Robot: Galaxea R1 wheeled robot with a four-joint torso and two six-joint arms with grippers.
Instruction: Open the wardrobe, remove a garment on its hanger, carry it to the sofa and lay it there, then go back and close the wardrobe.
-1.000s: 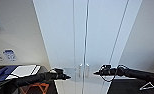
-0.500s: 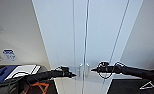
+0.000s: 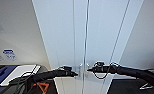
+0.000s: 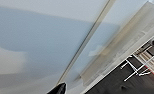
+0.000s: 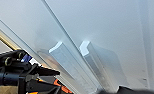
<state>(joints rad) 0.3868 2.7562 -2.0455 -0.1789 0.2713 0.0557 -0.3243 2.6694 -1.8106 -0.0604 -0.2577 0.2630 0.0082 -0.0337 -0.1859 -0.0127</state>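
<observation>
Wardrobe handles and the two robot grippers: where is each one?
wardrobe handles point(image 5: 68, 63): right wrist view, both of the pair, side by side.
left gripper point(image 3: 74, 74): head view, tip by the handles.
right gripper point(image 3: 89, 70): head view, tip by the handles.

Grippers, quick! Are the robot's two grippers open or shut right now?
Left gripper: cannot be told; at the wardrobe handles.
Right gripper: cannot be told either.

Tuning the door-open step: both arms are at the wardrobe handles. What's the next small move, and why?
Probably ease each gripper forward onto its own handle. In the head view the tall white two-door wardrobe is shut, with only a thin seam between the doors. The left gripper and right gripper sit level with the pair of small vertical white handles, tips just short of them. Jaw state is unclear.
</observation>
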